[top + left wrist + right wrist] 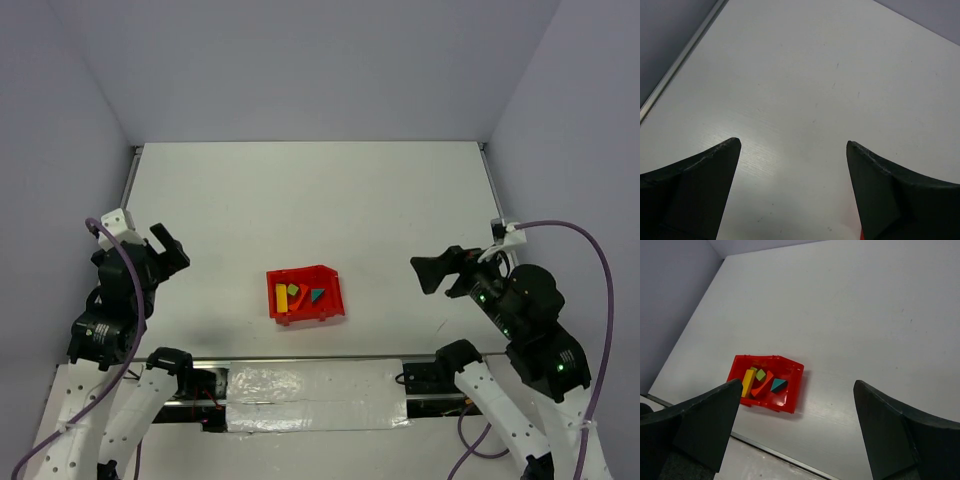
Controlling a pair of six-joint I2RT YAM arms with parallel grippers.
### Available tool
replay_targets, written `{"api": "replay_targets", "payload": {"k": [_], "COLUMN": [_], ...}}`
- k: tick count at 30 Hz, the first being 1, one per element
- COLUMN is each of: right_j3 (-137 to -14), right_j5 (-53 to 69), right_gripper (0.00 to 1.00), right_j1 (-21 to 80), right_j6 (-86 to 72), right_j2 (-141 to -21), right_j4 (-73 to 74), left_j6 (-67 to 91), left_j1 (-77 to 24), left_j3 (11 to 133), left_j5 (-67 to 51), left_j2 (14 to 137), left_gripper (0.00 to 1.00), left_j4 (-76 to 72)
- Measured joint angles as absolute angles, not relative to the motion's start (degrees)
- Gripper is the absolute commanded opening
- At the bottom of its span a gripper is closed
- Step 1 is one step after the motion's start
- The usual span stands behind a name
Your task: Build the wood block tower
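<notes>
The wooden blocks lie loose inside a small red bin (300,270) (796,386) at the near middle of the table. Among them are a yellow bar (283,298) (748,382), a green cube (760,374), a red curved piece (763,384) and a teal wedge (317,295) (778,385). My left gripper (175,248) (793,142) hovers open to the left of the bin, over bare table. My right gripper (420,275) (797,383) hovers open to the right of the bin, pointing towards it. Neither holds anything.
The white table (310,200) is bounded by grey walls at the back and on both sides. A metal rail with a taped strip (315,395) runs along the near edge between the arm bases. A sliver of the red bin (860,234) shows beside the left gripper's right finger.
</notes>
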State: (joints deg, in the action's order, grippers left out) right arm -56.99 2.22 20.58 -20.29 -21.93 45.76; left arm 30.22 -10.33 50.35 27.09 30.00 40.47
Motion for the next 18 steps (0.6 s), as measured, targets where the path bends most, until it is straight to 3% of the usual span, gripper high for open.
{"api": "replay_targets", "payload": {"k": [11,16,18], "right_j3": [-55.9,-56.4,-59.6], "right_j5": [15.0,16.9,15.0], "right_gripper": [1.00,0.98,0.92], "right_j1": [20.7,29.3,36.6], "right_j6": [-20.2,-17.9,-13.9], "right_j2": [-32.9,-52.8,-63.3], "right_j4": [37.2,28.5,28.0], "left_j6": [30.2,30.2,30.2], "left_j1": [-10.3,-10.3,-10.3], "left_j3": [50.3,50.3,50.3], "left_j5": [27.1,26.8,26.7], "left_j2": [31.3,31.6,32.2], "left_gripper": [1.00,0.99,0.99], "left_j4": [40.5,40.4,40.4]}}
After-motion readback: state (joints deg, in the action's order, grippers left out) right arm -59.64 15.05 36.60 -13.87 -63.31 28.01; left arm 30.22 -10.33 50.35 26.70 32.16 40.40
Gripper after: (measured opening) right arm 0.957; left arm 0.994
